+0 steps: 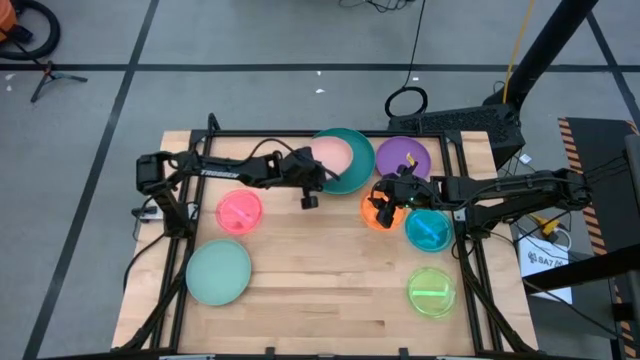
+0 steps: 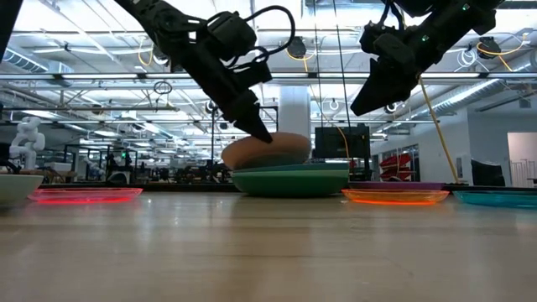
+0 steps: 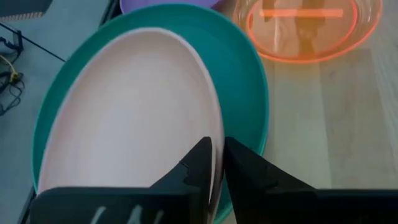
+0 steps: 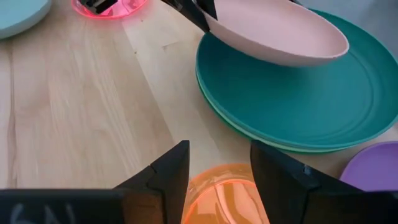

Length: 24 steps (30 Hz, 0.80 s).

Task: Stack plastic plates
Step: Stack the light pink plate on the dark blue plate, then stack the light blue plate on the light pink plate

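The left gripper [image 3: 216, 163] is clamped on the pale pink plate [image 3: 130, 118], tilted above the teal plates [image 4: 348, 99] near the bench's far edge. The right gripper [image 4: 219, 171], fingers apart, hovers over the orange plate [image 4: 221, 199].

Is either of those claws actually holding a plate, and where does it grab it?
The left gripper pinches the pale pink plate by its rim, tilted over the teal plate. The right gripper holds nothing.

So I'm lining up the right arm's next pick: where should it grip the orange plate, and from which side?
Take the orange plate by its thin raised rim, coming down from above on the edge under the open right gripper. It lies flat on the table, so only the rim gives the fingers purchase.
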Each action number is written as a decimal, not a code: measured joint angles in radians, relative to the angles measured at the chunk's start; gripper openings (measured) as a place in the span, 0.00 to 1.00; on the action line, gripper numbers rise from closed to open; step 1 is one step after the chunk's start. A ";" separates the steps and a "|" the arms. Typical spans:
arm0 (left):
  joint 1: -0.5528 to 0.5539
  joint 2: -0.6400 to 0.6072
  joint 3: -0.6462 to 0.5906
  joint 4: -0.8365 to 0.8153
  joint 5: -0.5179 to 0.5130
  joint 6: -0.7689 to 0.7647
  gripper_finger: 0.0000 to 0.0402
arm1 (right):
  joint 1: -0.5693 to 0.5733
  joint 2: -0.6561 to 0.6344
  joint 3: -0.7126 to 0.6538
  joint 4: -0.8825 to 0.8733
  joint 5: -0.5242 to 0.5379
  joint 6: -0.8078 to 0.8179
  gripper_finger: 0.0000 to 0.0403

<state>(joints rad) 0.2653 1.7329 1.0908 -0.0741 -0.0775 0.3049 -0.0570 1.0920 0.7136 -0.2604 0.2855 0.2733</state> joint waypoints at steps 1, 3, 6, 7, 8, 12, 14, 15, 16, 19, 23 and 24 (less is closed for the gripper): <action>0.000 0.000 0.000 0.008 0.000 -0.001 0.12 | 0.000 0.000 0.000 0.000 0.000 0.000 0.41; 0.000 0.000 0.000 0.024 0.000 -0.001 0.13 | 0.000 0.000 0.000 0.001 0.001 -0.001 0.41; 0.001 0.000 0.001 0.024 0.000 0.000 0.13 | 0.000 0.000 0.000 0.001 0.001 -0.005 0.41; 0.002 0.000 0.001 0.024 0.000 0.000 0.13 | 0.000 0.000 0.000 0.001 0.001 -0.005 0.41; 0.003 0.000 0.001 0.025 0.000 0.000 0.13 | 0.000 0.000 0.000 0.001 0.002 -0.005 0.41; 0.005 0.000 0.000 0.025 0.007 -0.030 0.13 | 0.000 0.000 0.000 0.001 0.003 -0.005 0.41; 0.007 0.000 0.001 0.024 0.044 -0.050 0.15 | 0.000 0.000 0.000 0.001 0.003 -0.005 0.41; 0.008 0.000 0.001 0.024 0.058 -0.057 0.17 | 0.000 0.000 0.000 0.001 0.004 -0.008 0.41; 0.008 0.000 0.000 0.023 0.071 -0.066 0.19 | 0.000 0.000 0.000 0.001 0.004 -0.011 0.41; 0.009 0.000 0.000 0.024 0.078 -0.078 0.26 | 0.000 0.000 0.000 0.003 0.006 -0.028 0.41; 0.017 -0.010 0.000 0.040 0.077 -0.090 0.35 | 0.000 0.000 0.000 0.005 0.030 -0.035 0.41; 0.018 -0.017 0.000 0.035 0.077 -0.091 0.36 | 0.000 0.000 0.000 0.005 0.032 -0.035 0.41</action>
<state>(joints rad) 0.2829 1.7161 1.0912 -0.0387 -0.0006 0.2142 -0.0570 1.0920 0.7136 -0.2555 0.3178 0.2382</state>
